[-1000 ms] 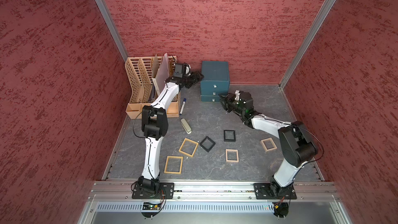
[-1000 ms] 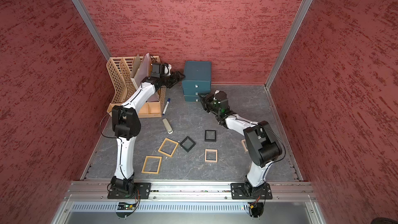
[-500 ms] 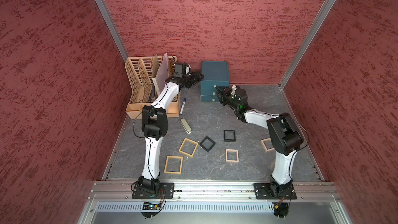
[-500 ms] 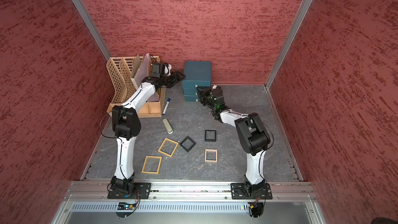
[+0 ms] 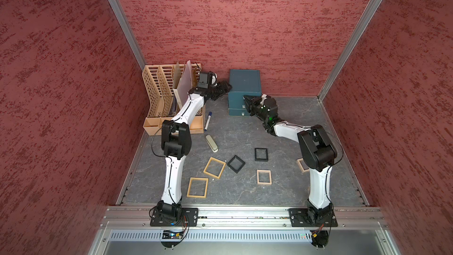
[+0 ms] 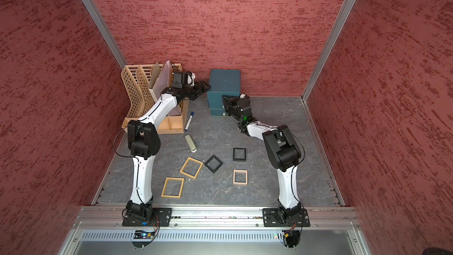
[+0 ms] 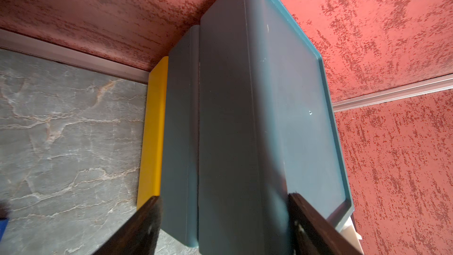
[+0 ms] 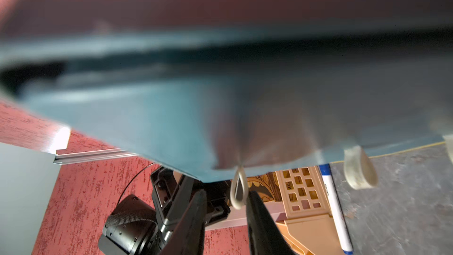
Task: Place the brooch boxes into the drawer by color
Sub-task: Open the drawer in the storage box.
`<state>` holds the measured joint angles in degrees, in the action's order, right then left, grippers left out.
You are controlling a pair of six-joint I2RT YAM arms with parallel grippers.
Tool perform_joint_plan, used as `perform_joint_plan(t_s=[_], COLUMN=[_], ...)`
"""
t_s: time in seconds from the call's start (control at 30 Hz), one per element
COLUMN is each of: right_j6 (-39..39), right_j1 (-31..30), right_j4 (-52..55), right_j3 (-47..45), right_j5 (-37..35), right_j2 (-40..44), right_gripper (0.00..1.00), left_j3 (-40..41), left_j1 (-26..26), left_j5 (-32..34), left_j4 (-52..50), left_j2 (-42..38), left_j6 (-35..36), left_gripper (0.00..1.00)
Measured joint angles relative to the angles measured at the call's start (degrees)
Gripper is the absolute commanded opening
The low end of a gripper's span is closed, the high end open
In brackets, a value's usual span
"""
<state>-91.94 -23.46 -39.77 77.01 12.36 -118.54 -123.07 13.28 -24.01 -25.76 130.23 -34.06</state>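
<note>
The left claw [image 7: 224, 196] stands wide apart, astride the side of the teal drawer unit [image 5: 244, 79]. The right claw [image 8: 226, 193] is narrowly apart with a white loop pull [image 8: 238, 192] on the unit's front between its fingers (no pinch visible). The tan brooch boxes [image 5: 215, 168] and black brooch boxes [image 5: 236, 164] lie flat on the table [image 5: 245, 131], well apart from the unit.

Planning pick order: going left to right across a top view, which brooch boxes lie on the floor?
Nearest tan box → tilted tan box → diamond-set black box → half-hidden tan box behind the right arm. The other black box and small tan box overlap sideways, so omitted.
</note>
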Motion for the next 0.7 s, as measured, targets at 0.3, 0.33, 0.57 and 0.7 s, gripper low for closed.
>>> perform_joint_plan(t_s=[0.3,0.33,0.57,0.7], right_j6=[-0.7,-0.74,-1.22,-1.22], right_j1=[0.0,0.0,0.0,-0.11], right_j4=[1.84,1.99,2.84,2.93], right_j3=[0.39,0.39,0.39,0.39], right_j5=[-0.42,-0.52,-1.16,-1.4], right_j2=[-0.31,-0.33,-0.35,-0.28], right_gripper=[0.21,0.17,0.0,0.0], left_j3=[-0.37,-0.39,-0.63,-0.79], left_j1=[0.02,0.09,0.2,0.22], left_j5=[0.28,0.31,0.52,0.55], left_j4=[-0.55,-0.63,-1.07,-1.36], left_j2=[0.0,0.0,0.0,0.0], left_j6=[0.02,0.02,0.02,0.02], left_gripper=[0.82,0.82,0.82,0.82])
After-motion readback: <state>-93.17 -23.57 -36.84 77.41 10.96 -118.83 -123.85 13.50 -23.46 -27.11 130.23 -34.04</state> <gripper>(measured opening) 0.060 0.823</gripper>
